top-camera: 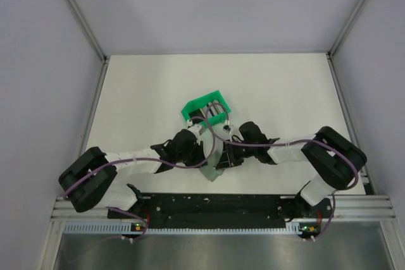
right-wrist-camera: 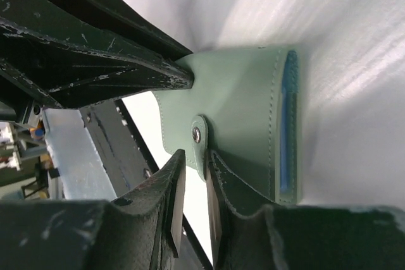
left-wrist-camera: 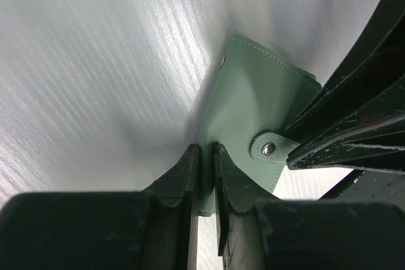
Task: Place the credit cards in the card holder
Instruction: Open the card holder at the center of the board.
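Observation:
The card holder [left-wrist-camera: 253,102], a grey-green wallet, stands off the table between both arms [top-camera: 215,170]. My left gripper [left-wrist-camera: 205,150] is shut on one of its edges. In the right wrist view the card holder [right-wrist-camera: 243,99] shows a blue inside strip [right-wrist-camera: 288,124] and a snap tab [right-wrist-camera: 199,140]. My right gripper [right-wrist-camera: 195,156] stands narrowly open around that tab, which rests against one finger, with a gap at the other. The credit cards do not show clearly. Pale and dark flat pieces lie in the green bin [top-camera: 204,107].
The bright green open bin sits just beyond the two grippers, mid-table. White tabletop lies all around, with grey walls at the back and sides. The black mounting rail [top-camera: 209,203] runs along the near edge.

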Robot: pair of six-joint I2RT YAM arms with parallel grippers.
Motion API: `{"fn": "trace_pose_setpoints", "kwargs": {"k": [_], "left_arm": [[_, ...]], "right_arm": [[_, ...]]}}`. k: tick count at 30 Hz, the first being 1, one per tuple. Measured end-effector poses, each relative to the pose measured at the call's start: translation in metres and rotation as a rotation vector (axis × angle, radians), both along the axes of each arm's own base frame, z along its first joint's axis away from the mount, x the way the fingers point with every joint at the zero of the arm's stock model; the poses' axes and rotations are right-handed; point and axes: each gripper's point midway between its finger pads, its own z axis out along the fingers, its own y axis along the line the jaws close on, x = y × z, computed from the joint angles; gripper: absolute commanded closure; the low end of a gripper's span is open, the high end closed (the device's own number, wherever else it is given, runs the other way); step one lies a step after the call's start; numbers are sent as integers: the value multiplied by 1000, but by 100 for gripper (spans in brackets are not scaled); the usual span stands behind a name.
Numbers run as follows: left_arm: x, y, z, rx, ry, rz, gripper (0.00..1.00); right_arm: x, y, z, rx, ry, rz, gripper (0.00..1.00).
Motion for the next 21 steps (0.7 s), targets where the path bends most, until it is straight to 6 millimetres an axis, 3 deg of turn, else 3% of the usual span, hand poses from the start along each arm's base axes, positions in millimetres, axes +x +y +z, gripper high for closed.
{"fn": "trace_pose_setpoints", "kwargs": {"k": [6, 21], "left_arm": [[0, 0, 0, 0, 1, 3, 100], [4, 1, -2, -10, 49, 106, 100]], "right_arm": [[-1, 8, -2, 21, 21, 41, 100], [-10, 12, 2, 117, -137, 83, 100]]}}
